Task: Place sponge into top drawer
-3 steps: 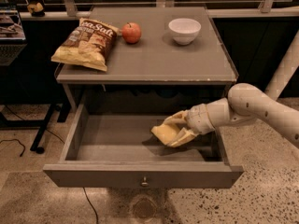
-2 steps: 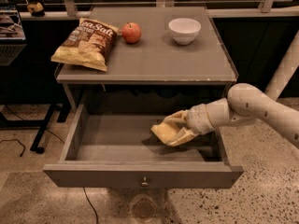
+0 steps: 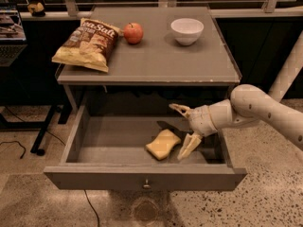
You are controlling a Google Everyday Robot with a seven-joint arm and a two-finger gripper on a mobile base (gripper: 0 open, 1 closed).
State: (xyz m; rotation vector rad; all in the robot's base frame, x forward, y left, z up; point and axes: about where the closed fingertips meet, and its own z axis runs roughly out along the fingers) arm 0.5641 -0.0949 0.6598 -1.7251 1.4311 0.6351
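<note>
1. Because the drawer [image 3: 142,178] stands pulled out toward the lower edge of the frame, its floor is open from above. Things can go in without striking the desk [image 3: 189,65] top that covers its back part.
2. The sponge [image 3: 163,144] lies flat on the drawer floor at lower centre of the frame, a little right of the middle. It rests on its own, gripped by nothing.
3. The hand [image 3: 179,132] hangs inside the drawer just right of the sponge, with its two fingers spread wide. One finger points up and left under the desk edge, and the other slants down beside the sponge's right edge. Whether that lower finger brushes the sponge cannot be told.
4. The arm [image 3: 265,110] reaches in from the right of the frame over the drawer's side wall. This low sideways approach seems chosen to stay under the desk top.
5. The chip bag [image 3: 87,44], apple [image 3: 133,33] and bowl [image 3: 187,30] sit in a row on the desk at the top of the frame. They are well apart from the drawer floor, so none is in the way.
6. With the sponge lying in the drawer, the placing looks done. What seems left is lifting the hand clear without dragging the sponge along.
</note>
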